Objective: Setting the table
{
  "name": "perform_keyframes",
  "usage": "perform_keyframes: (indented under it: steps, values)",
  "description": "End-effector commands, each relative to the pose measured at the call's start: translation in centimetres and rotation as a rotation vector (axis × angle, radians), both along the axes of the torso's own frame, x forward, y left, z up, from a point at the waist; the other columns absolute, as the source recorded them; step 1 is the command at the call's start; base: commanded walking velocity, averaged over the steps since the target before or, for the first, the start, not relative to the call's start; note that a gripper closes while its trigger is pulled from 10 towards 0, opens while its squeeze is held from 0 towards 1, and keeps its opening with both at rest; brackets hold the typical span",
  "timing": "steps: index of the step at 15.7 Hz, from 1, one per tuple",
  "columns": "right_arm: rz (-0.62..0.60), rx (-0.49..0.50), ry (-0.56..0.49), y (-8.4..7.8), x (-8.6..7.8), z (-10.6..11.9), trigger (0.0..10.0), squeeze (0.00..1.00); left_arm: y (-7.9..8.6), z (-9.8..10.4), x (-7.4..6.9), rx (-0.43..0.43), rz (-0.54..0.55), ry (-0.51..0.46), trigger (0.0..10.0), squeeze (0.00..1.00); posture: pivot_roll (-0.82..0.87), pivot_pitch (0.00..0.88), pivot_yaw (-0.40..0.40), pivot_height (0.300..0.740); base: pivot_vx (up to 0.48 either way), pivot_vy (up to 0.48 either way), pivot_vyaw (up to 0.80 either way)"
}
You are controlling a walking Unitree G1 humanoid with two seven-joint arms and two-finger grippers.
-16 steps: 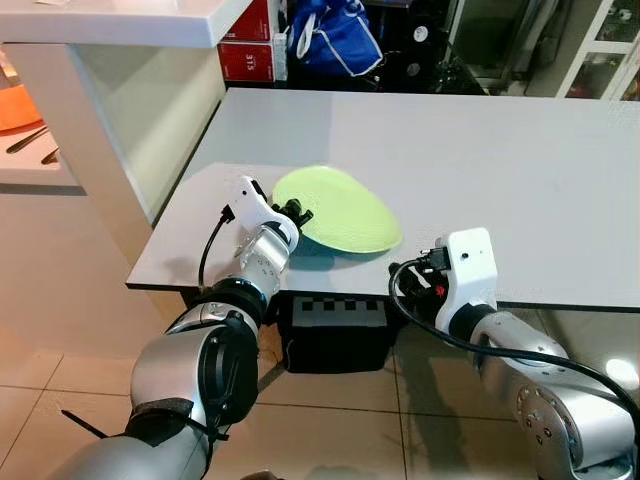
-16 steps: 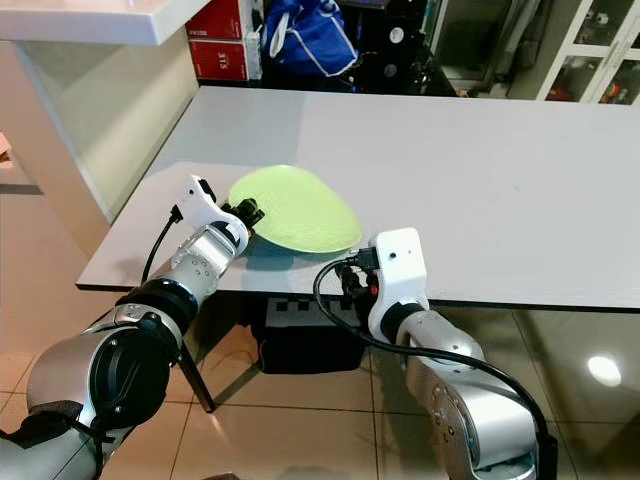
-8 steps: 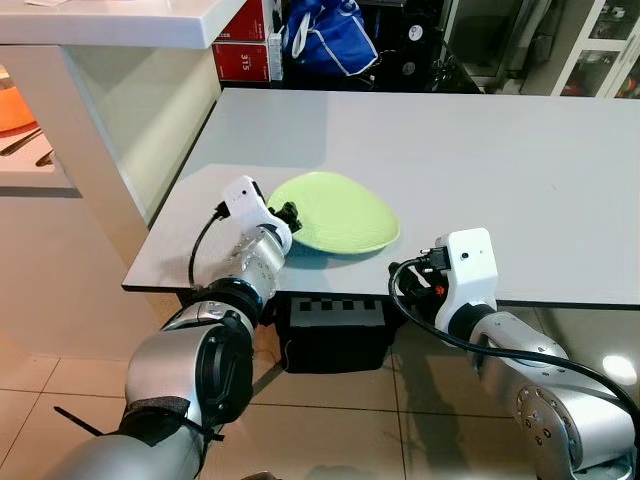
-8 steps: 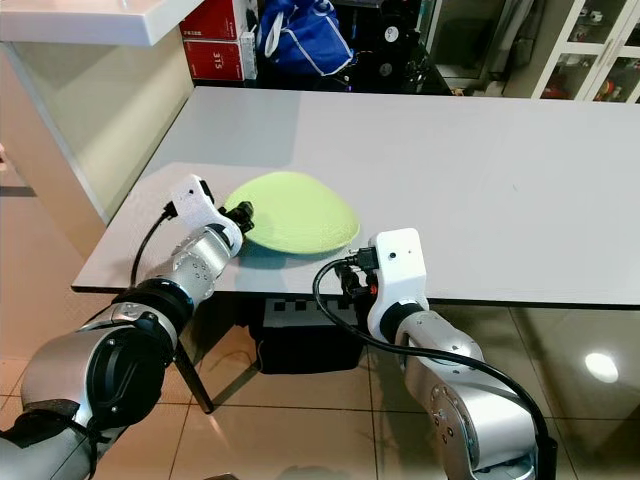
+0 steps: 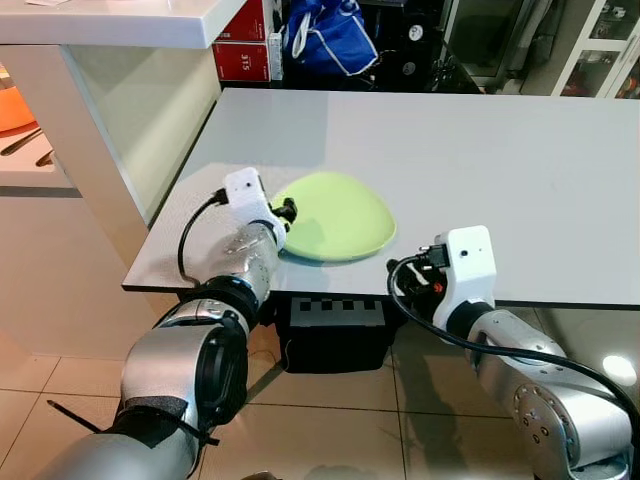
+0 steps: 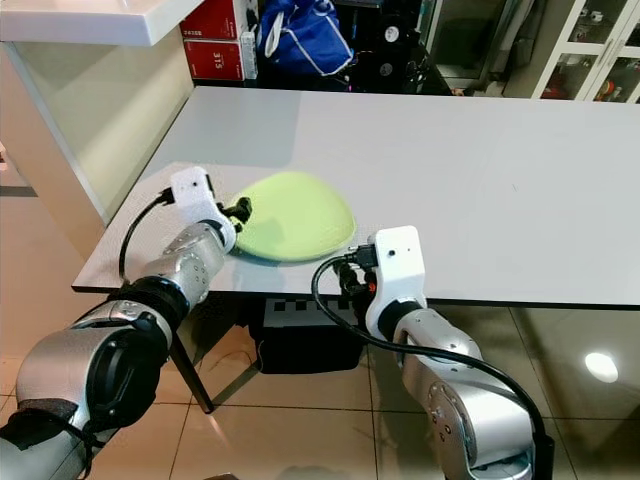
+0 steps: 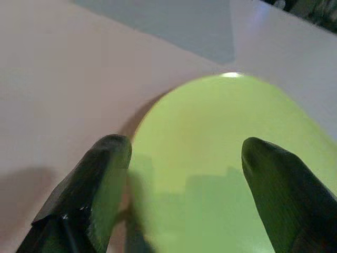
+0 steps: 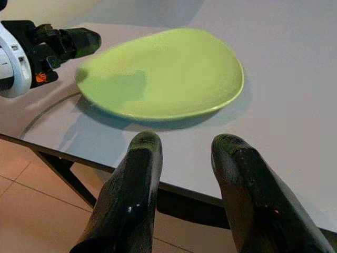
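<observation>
Since a second ago, the green plate [image 5: 335, 216] is lying flatter on the white table [image 5: 500, 150]: its near-left edge, lifted earlier by our left gripper [image 5: 285, 211], is now looking settled on the surface.

Through the left eye, we are seeing the plate near the table's front-left corner, with our left gripper at its left rim and our right arm's white wrist housing over the front edge, to the right of the plate. We cannot tell from here whether the fingers are touching the rim.

Through the right eye, the same layout is showing: the left gripper [image 6: 240, 211] is sitting at the plate's [image 6: 290, 218] left edge, and the table [image 6: 480, 140] is stretching bare beyond it.

Along the left wrist, our two black fingers [image 7: 87, 197] are standing parted, straddling the plate's [image 7: 210, 158] near rim, so we are judging the plate released or only loosely framed rather than pinched.

Along the right wrist, the right gripper [image 8: 184, 174] is hovering with its fingers apart and holding nothing, just off the table's [image 8: 295, 105] front edge, with the plate [image 8: 163, 74] lying beyond it.

We are judging the plate stiff, smooth and glazed-looking, so probably slippery, moderately heavy and breakable if dropped. Its thin raised rim is offering the only purchase, so we are favouring a firm pinch across the edge there.
</observation>
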State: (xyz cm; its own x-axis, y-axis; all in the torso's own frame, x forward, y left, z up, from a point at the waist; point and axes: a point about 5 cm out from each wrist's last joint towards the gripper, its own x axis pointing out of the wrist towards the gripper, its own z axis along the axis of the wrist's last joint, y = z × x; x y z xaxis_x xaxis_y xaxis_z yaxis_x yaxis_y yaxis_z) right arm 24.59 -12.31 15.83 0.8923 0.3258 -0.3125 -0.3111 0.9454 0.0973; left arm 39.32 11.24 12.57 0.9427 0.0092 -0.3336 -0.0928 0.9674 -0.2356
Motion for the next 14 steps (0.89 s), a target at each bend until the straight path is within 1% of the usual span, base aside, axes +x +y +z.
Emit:
perform_keyframes:
  steps: [1, 2, 4, 5, 6, 7, 8, 9, 10, 11, 12, 13, 14]
  values:
    - [0.008, 0.003, -0.019, 0.1, 0.3, 0.3, 10.0, 0.0, 0.1, -0.4, -0.2, 0.084, -0.007, 0.017, 10.0, 0.0, -0.19, 0.0, 0.042, 0.74, 0.0, 0.0, 0.0]
    - [0.006, 0.003, -0.021, 0.1, 0.4, 0.3, 10.0, 0.0, 0.2, -0.4, -0.2, 0.101, -0.003, 0.011, 10.0, 0.0, -0.19, 0.0, 0.042, 0.74, 0.0, 0.0, 0.0]
    - [-0.042, 0.018, -0.076, -0.2, 0.8, 0.9, 10.0, 0.0, 0.5, 0.7, 0.2, 0.173, -0.012, -0.085, 10.0, 0.0, -0.17, 0.0, 0.05, 0.74, 0.0, 0.0, 0.0]
    - [-0.084, 0.038, -0.113, -0.5, 1.1, 1.4, 10.0, 0.0, 0.3, 1.7, 0.5, 0.205, -0.046, -0.161, 10.0, 0.0, -0.16, 0.0, 0.048, 0.74, 0.0, 0.0, 0.0]
    - [-0.134, 0.065, -0.15, -0.8, 1.5, 1.8, 10.0, 0.0, -0.1, 3.0, 0.7, 0.248, -0.1, -0.261, 10.0, 0.0, -0.15, 0.0, 0.049, 0.74, 0.0, 0.0, 0.0]
    - [-0.163, 0.079, -0.173, -1.1, 1.8, 2.1, 10.0, 0.0, -0.5, 3.8, 0.7, 0.301, -0.15, -0.339, 10.0, 0.0, -0.14, 0.0, 0.045, 0.74, 0.0, 0.0, 0.0]
    - [-0.194, 0.083, -0.196, -1.3, 2.1, 2.3, 10.0, 0.0, -0.5, 4.5, 0.5, 0.392, -0.181, -0.409, 10.0, 0.0, -0.12, 0.0, 0.045, 0.74, 0.0, 0.0, 0.0]
    - [-0.223, 0.089, -0.212, -1.5, 2.4, 2.3, 10.0, 0.0, -0.1, 5.2, 0.0, 0.387, -0.176, -0.478, 10.0, 0.0, -0.11, 0.0, 0.04, 0.74, 0.0, 0.0, 0.0]
    - [-0.269, 0.084, -0.22, -2.1, 2.7, 2.1, 10.0, 0.0, 0.7, 5.9, -1.0, 0.392, -0.147, -0.535, 10.0, 0.0, -0.07, 0.0, 0.027, 0.74, 0.0, 0.0, 0.0]
    - [-0.288, 0.078, -0.222, -2.3, 2.8, 1.9, 10.0, 0.0, 1.0, 6.1, -1.6, 0.403, -0.14, -0.551, 10.0, 0.0, -0.07, 0.0, 0.024, 0.74, 0.0, 0.0, 0.0]
    - [-0.347, 0.071, -0.215, -2.9, 3.1, 1.4, 10.0, 0.0, 1.6, 6.0, -3.0, 0.47, -0.148, -0.578, 10.0, 0.0, -0.05, 0.0, 0.001, 0.74, 0.0, 0.0, 0.0]
    - [-0.377, 0.068, -0.209, -3.2, 3.4, 1.1, 10.0, 0.0, 1.9, 5.8, -3.9, 0.506, -0.147, -0.586, 10.0, 0.0, -0.05, 0.0, 0.001, 0.74, 0.0, 0.285, 0.0]
    - [-0.391, 0.063, -0.201, -3.4, 3.6, 0.8, 10.0, 0.0, 2.1, 5.6, -4.8, 0.512, -0.151, -0.577, 10.0, 0.0, -0.04, 0.0, -0.001, 0.74, 0.0, 0.371, -0.41]
